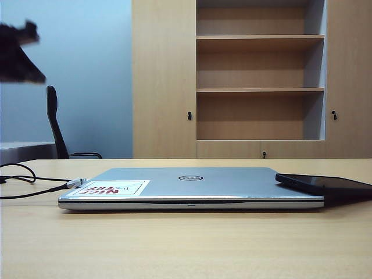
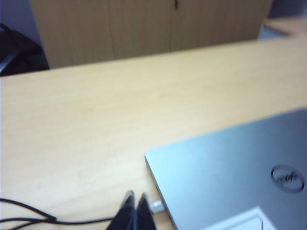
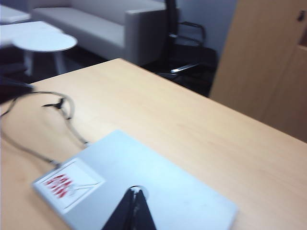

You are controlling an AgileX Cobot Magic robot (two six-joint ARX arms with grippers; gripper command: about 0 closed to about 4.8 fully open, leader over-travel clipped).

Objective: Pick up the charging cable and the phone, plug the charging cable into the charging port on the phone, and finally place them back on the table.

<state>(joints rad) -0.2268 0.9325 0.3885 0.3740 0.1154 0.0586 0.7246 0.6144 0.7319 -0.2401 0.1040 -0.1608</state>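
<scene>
The left gripper [image 2: 135, 199] was closed and empty, the cable [image 2: 29, 213] plug well below the height of its tips. The right gripper [image 3: 134, 194], seemingly also closed, hung empty above the laptop [image 3: 158, 191].

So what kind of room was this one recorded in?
Most likely an office or meeting room: a closed laptop on a pale wooden table, a tall shelf cabinet behind it, plus an office chair and a grey sofa nearby.
</scene>
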